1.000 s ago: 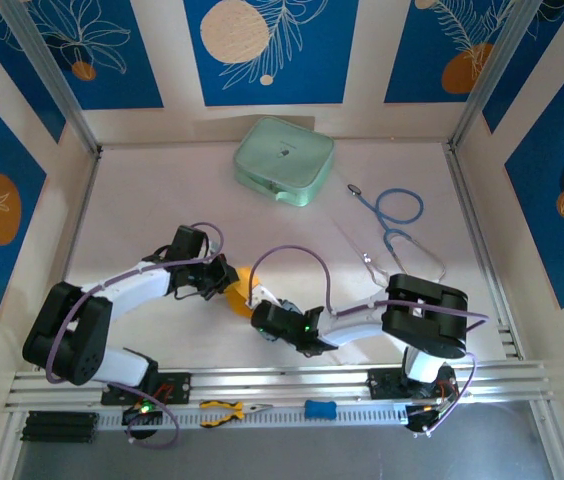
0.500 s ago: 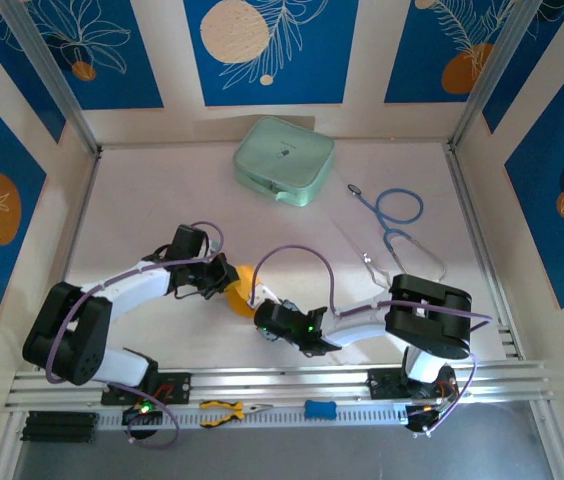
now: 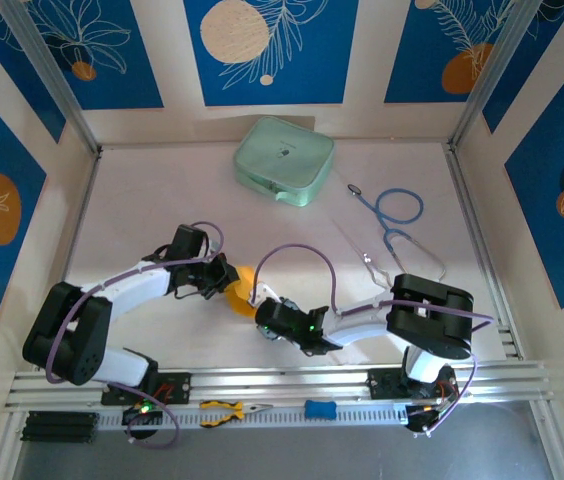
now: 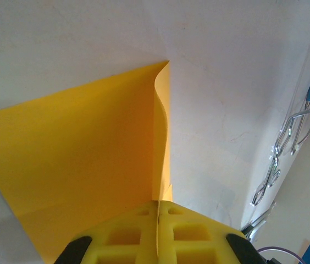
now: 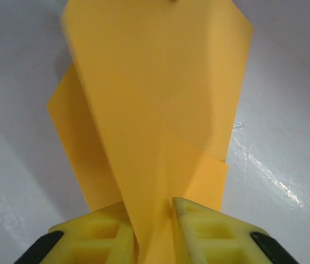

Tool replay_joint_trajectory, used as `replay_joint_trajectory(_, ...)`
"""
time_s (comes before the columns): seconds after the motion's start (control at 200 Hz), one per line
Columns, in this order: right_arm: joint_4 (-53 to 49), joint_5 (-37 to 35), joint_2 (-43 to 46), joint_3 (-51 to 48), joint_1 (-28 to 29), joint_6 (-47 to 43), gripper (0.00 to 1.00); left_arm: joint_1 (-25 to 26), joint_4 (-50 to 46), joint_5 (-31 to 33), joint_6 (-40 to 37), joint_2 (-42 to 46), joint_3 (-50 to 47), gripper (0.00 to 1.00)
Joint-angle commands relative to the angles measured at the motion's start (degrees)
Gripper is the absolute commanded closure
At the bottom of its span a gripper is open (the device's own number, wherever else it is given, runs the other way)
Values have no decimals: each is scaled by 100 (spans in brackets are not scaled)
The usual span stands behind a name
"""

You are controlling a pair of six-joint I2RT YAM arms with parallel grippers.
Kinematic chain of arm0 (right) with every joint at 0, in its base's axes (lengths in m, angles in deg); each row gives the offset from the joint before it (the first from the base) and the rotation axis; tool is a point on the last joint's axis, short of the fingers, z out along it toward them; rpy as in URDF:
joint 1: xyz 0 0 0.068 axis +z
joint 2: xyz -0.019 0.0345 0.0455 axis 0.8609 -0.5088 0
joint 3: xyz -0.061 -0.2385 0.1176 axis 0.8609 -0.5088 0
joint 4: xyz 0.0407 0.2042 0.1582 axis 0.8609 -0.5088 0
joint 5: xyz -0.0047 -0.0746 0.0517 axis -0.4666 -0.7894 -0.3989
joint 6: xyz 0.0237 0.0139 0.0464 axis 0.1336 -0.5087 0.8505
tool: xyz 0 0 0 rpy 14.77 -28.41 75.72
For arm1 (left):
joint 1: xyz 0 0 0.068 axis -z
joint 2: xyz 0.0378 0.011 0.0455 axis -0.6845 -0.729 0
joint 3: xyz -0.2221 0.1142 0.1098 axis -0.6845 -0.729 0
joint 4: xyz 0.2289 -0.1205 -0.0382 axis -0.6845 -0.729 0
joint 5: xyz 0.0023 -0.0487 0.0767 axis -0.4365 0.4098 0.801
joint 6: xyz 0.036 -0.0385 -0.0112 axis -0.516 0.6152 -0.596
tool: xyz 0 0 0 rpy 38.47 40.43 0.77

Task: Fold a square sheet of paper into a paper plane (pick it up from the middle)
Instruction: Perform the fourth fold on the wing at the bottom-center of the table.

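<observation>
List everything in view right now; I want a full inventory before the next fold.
paper sheet: one, orange-yellow, partly folded, near middle of the table, between the grippers
case: one, pale green, far middle of the table
stethoscope: one, blue tubing, right of the case
pliers: one, orange handles, on the near rail
small item: one, blue, on the rail right of the pliers; kind unclear
table: one, white
left gripper: yellow fingers, shut on the paper sheet
right gripper: yellow fingers, closing on the paper sheet

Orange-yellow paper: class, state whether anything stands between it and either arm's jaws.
Nothing visible does. The orange-yellow paper is pinched directly in the left jaws and lies between the closing right jaws, with bare table beside it.
</observation>
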Motion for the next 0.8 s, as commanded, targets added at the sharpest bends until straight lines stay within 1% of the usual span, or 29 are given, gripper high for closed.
replay_joint_trajectory(0.0,123,42,142,-56,-27,87,80,33,-79,-13,-2,-14,97,100)
replay_joint_trajectory(0.225,96,23,172,-65,-46,112,84,18,-128,30,-28,-5,115,100)
replay_joint_trajectory(0.315,89,93,172,-62,-56,136,86,11,-171,39,-60,-4,142,97)
replay_joint_trajectory(0.4,54,174,181,-50,-79,216,87,-8,-249,75,-105,36,176,88)
replay_joint_trajectory(0.455,18,284,173,-38,-100,311,87,-21,-323,169,-165,117,185,79)
replay_joint_trajectory(0.5,30,438,143,-30,-136,400,88,-35,-369,254,-242,214,176,75)
replay_joint_trajectory(0.53,52,505,102,-20,-150,488,90,-35,-449,382,-291,303,184,70)
replay_joint_trajectory(0.58,61,592,27,-9,-160,649,91,-42,-639,584,-392,450,201,60)
replay_joint_trajectory(0.67,60,643,-50,-18,-160,916,91,-78,-968,839,-548,645,267,50)
replay_joint_trajectory(0.795,268,941,-65,-63,-234,1005,91,-100,-1215,1004,-665,787,329,44)
